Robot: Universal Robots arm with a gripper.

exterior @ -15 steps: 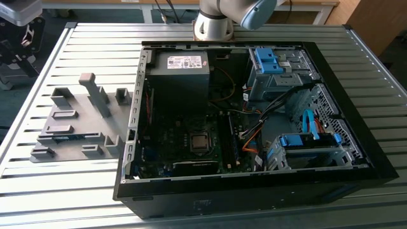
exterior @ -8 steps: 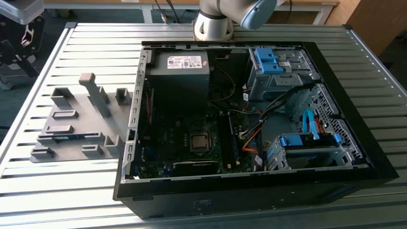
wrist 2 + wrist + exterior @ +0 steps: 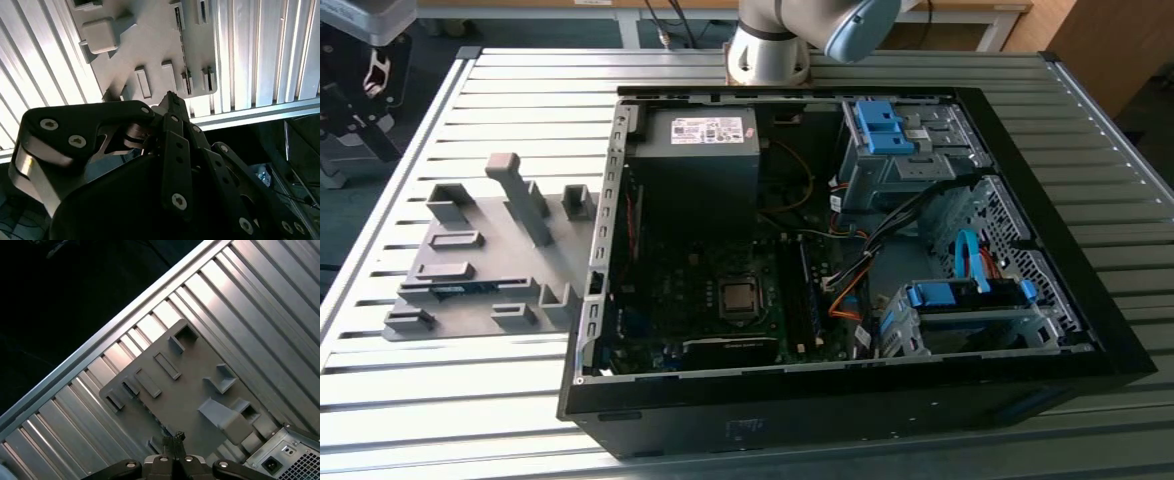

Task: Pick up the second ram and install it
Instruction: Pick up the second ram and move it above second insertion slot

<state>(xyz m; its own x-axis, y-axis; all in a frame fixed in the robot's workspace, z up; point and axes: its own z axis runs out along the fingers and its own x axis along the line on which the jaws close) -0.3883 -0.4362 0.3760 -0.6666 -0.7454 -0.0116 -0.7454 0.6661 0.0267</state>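
Grey slatted metal forms the table (image 3: 520, 100). Toward the exterior view's left a grey holder plate (image 3: 494, 250) lies flat on it, set with upright posts and low slotted blocks. The second ram (image 3: 458, 289) rests on edge in one of the long low blocks near the plate's front, showing as a thin blue-green strip, well apart from the computer.

Just beside the plate, to the exterior view's right, an open black computer case (image 3: 787, 425) lies on its side. Inside are a grey power supply (image 3: 700, 130) and a blue drive cage (image 3: 887, 125). The arm (image 3: 767, 45) rises from the table's far edge behind the case.

In both wrist views the claw (image 3: 170, 97) (image 3: 175, 436) hangs above the plate (image 3: 190, 385) — its black fingers drawn together at the tips, narrow, clear of the blocks below.
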